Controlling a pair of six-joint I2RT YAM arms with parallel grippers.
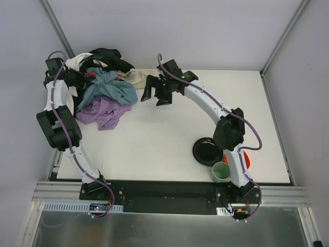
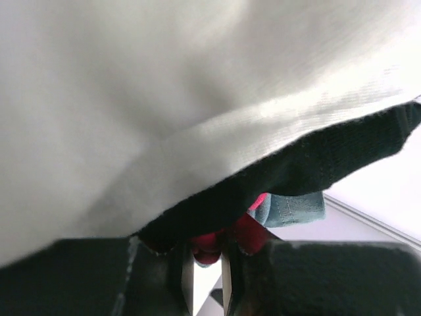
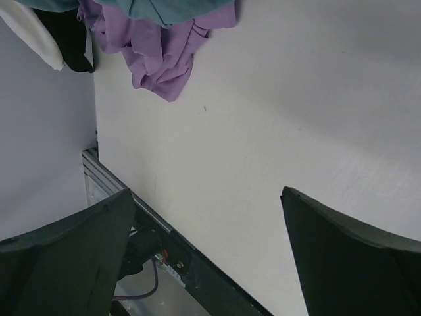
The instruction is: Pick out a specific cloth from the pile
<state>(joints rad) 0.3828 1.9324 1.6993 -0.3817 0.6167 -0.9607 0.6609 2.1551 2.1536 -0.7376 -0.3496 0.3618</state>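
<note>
Table: White tabletop point(image 1: 169, 134) inside a grey-walled booth, both arms reaching toward its far-left corner.
Pile: Mixed garments point(image 1: 105, 64) are heaped in that corner, with black and white pieces at the back and a blue-grey cloth point(image 1: 110, 87) draped across the front.
Cloth: The lavender cloth point(image 1: 103, 112) spills from the pile's near edge onto the table. Its upper part is tucked under the blue-grey cloth and its near lobe lies free.
Left gripper: The left gripper point(image 2: 207, 263) is at the pile's left side beside white and black fabric. Red fabric bunches at the tips, and the jaws stand narrow; whether they pinch anything cannot be told.
Right gripper: The right gripper point(image 1: 156, 96) hangs over the table just right of the pile, jaws wide and holding nothing.
Step in hand: Likely the reach for the lavender cloth. The best grip looks to be a low pinch on the free lobe, well clear of the blue-grey hem. Drawing it sideways onto open table should keep its neighbour from riding along.
Plate and cup: A black plate point(image 1: 207, 152) and a green cup point(image 1: 221, 172) sit by the right arm's base, well apart from the pile.
</note>
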